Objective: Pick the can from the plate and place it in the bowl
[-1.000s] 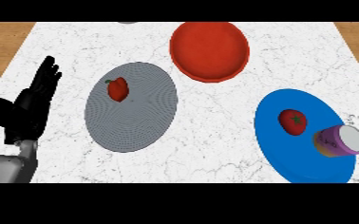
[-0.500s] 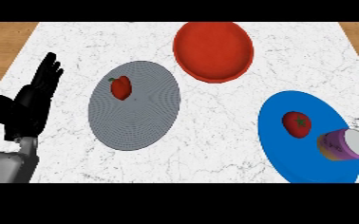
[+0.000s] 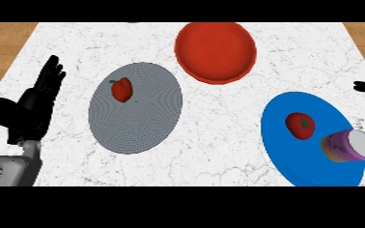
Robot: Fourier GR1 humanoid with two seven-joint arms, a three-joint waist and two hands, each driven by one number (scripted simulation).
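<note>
Head view, only one. White marbled table (image 3: 214, 145), wood strip showing at the far left and right corners.

Can (image 3: 344, 145): purple with a pale end, standing upright on the blue plate (image 3: 285, 159), at the plate's right part, close to the view's right edge. Red tomato (image 3: 300, 125) just left of the can on the same plate; the two look like they touch or nearly so, hard to say from this angle.

Red bowl (image 3: 215, 52) at the far middle of the table, well apart from the blue plate, nothing in it.

Grey plate (image 3: 135, 121) left of centre, with a red pepper (image 3: 122, 89) on its upper left part.

Left hand (image 3: 37, 106) at the left edge, open, fingers straight and pointing up, resting, holding nothing; grey forearm below it at the lower left corner.

Small dark bit (image 3: 359, 84) at the right edge above the blue plate, possibly part of the right hand; too little shows to tell its state.
</note>
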